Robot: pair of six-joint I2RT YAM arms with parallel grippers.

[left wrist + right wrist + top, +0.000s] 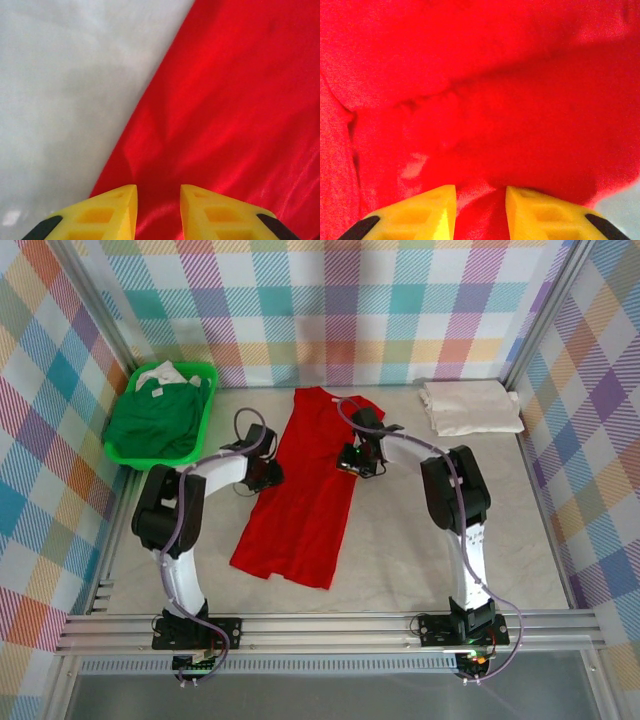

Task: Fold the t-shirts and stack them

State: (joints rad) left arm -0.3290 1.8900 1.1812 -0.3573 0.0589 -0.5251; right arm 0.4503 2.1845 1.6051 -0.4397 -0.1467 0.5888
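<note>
The red t-shirt (pixel 300 505) lies as a long narrow strip down the middle of the table. My left gripper (pixel 268 474) sits low at its left edge, jaws open a little, with red cloth (pixel 230 100) under and between the yellow fingers (pixel 107 212). My right gripper (pixel 356 464) is at the shirt's right edge, also slightly open. A small raised fold of the red cloth (pixel 495 75) lies between its fingertips (pixel 432 210). A cream-white t-shirt (pixel 470 407) lies folded at the back right. The dark green t-shirt (pixel 152 422) is bunched in the basket.
The bright green basket (pixel 150 457) stands at the back left with a bit of white cloth (pixel 165 374) at its far end. Bare pale tabletop (pixel 60 90) runs along the red shirt's left side. Metal frame posts and checked walls close in the table.
</note>
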